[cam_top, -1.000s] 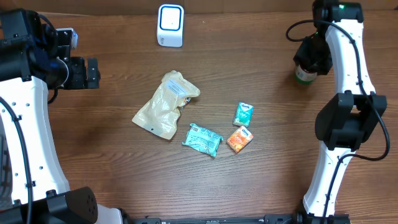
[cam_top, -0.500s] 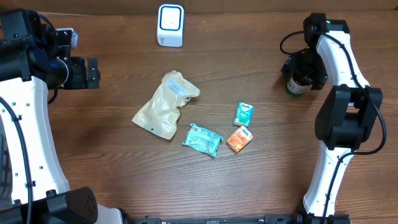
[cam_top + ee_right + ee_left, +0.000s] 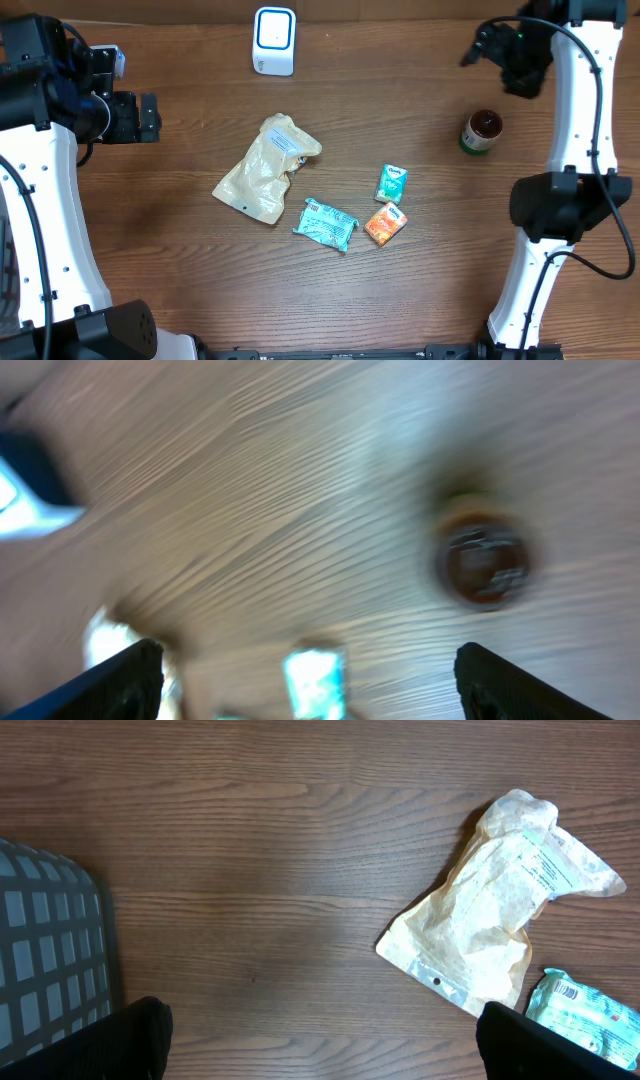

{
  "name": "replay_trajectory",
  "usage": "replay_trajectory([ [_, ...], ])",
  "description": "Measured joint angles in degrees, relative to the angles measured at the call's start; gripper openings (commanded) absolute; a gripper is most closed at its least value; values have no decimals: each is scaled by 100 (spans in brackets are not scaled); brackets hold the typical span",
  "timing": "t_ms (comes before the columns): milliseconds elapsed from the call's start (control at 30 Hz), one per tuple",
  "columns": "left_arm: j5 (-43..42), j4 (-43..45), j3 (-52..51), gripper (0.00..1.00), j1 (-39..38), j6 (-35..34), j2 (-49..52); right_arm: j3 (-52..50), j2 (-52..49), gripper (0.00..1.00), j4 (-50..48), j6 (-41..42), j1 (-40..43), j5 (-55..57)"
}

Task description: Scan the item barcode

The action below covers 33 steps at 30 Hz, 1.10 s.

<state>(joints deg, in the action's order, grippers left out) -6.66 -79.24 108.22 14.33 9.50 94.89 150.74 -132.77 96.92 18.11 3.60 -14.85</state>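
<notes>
Since a second earlier, the right gripper (image 3: 308,656) had let go of the jar (image 3: 482,131) and lifted clear, its jaws wide and empty. The jar stood upright on the table (image 3: 180,260), well to the right of the scanner (image 3: 274,40) and somewhat nearer the robot, with bare wood between them. Nearer the robot from the scanner lay a tan pouch (image 3: 265,167); beyond it, further from the scanner, a teal packet (image 3: 326,223), a small teal carton (image 3: 391,183) and an orange carton (image 3: 385,223) sat close together. None lay between jar and scanner. The left gripper (image 3: 320,1020) hung far left of the scanner, jaws wide, holding nothing, a grey basket (image 3: 50,970) beside it.
</notes>
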Motion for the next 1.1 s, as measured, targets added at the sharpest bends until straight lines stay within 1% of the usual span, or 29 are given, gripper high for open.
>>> replay_trajectory([
  [100, 0, 0, 0, 100, 0, 0, 0, -22, 7, 84, 9, -133, -407, -341],
  [133, 0, 0, 0, 100, 0, -2, 0, -59, 7, 84, 11, -175, -560, -417],
  [200, 0, 0, 0, 100, 0, 0, 0, -162, 7, 77, 15, -203, -826, -492],
  [233, 0, -2, 0, 100, 0, 0, 0, -258, 7, 69, 15, -254, -979, -511],
  [300, 0, 0, 0, 99, 0, 0, 0, -459, 7, 66, 20, -295, -1180, -527],
  [500, 0, 0, 0, 100, 0, 0, 0, -798, 15, 66, 22, -317, -1237, -605],
  [667, -2, 0, 0, 100, 0, 0, 0, -1281, 289, 66, 17, -356, -1193, -673],
  [833, -2, -2, 0, 100, 0, 0, 0, -1921, 1147, 66, 17, -391, -1193, -678],
  [933, 0, 0, 0, 100, 0, -2, 0, -2450, 2024, 66, 35, -411, -1193, -680],
  [1100, 0, 0, 0, 100, 0, -2, 0, -2924, 2719, 67, 48, -424, -1193, -669],
])
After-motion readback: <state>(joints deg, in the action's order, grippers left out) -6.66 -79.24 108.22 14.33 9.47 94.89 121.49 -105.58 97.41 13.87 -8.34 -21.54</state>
